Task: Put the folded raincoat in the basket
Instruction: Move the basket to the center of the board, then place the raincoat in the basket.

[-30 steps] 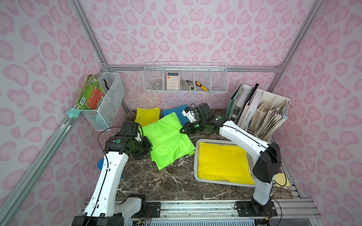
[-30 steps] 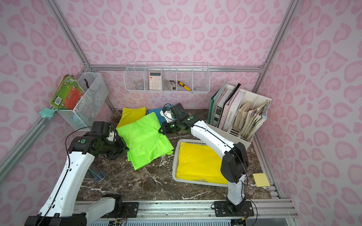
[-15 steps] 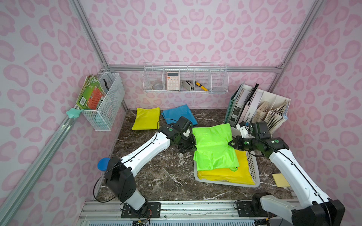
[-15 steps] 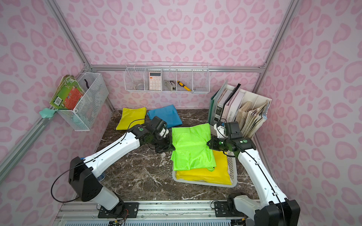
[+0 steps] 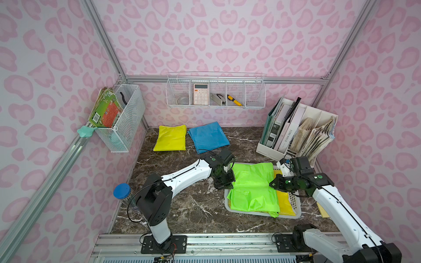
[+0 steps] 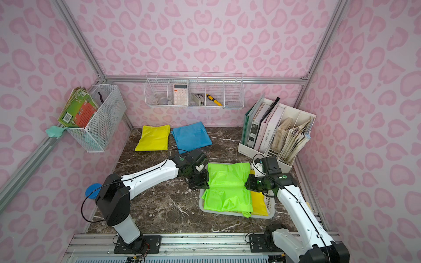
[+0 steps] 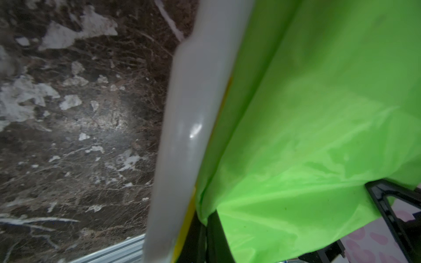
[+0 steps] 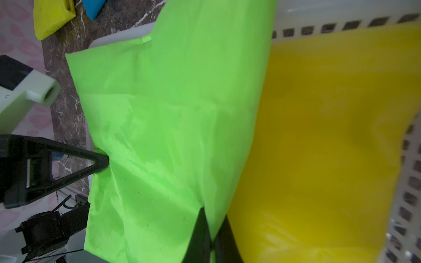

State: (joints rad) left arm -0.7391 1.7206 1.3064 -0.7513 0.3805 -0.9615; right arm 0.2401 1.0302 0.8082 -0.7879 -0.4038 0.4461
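Both top views showed us pinching the folded lime-green plastic raincoat (image 5: pixel 252 186) by its left and right edges, left gripper (image 5: pixel 227 185) and right gripper (image 5: pixel 272 183) clamped tight on it. We judged this grip was meant to spread it flat over the low white perforated plastic basket (image 5: pixel 296 215), atop a folded yellow raincoat (image 5: pixel 284 202).

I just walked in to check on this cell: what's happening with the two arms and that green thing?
Both arms hold a folded lime-green plastic raincoat at the low white perforated plastic basket. The left gripper is shut on one edge, the right gripper on the opposite edge. It lies on a folded yellow raincoat in the basket, one near corner draped over the rim. Neither has let go yet.
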